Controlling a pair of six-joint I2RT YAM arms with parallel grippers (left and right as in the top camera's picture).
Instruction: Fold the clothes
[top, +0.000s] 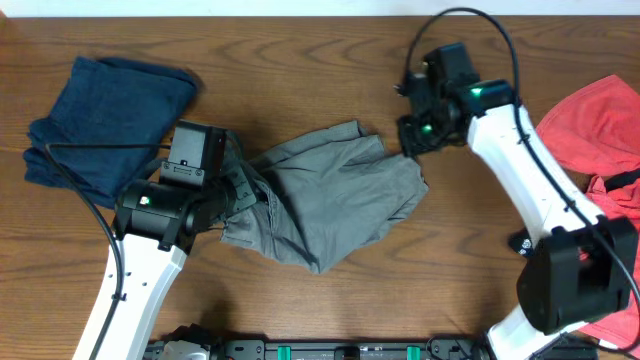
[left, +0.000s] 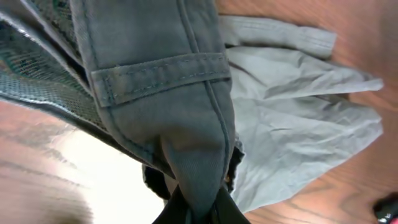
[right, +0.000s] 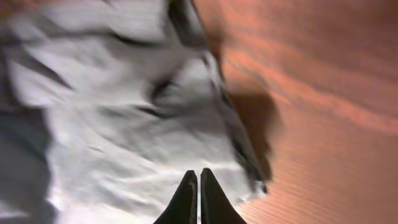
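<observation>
I have the grey garment (top: 330, 195) lying crumpled in the middle of the worktop (top: 300, 60), spread from centre-left toward the right, its near edge bunched into a point.

My left gripper (top: 245, 192) is at the garment's left end. On the left wrist camera its fingers are clamped together on a fold of the thick waistband, which rises up across the view. A belt loop (left: 161, 78) sits flat across that band. The lighter, wrinkled fabric spreads over the wood to the right of it.

My right gripper (top: 413, 140) is at the far right corner of the same garment. On the right wrist camera the two fingers (right: 186, 199) are pressed together, tips over the pale cloth close to its right edge, with bare wood just to the right. That view is blurred, and I cannot tell whether any cloth is pinched between them.

A dark blue garment (top: 105, 115) lies loosely folded at the far left of the worktop, apart from the grey one. A red garment (top: 600, 130) lies heaped at the right edge, partly behind the right arm's base.
</observation>
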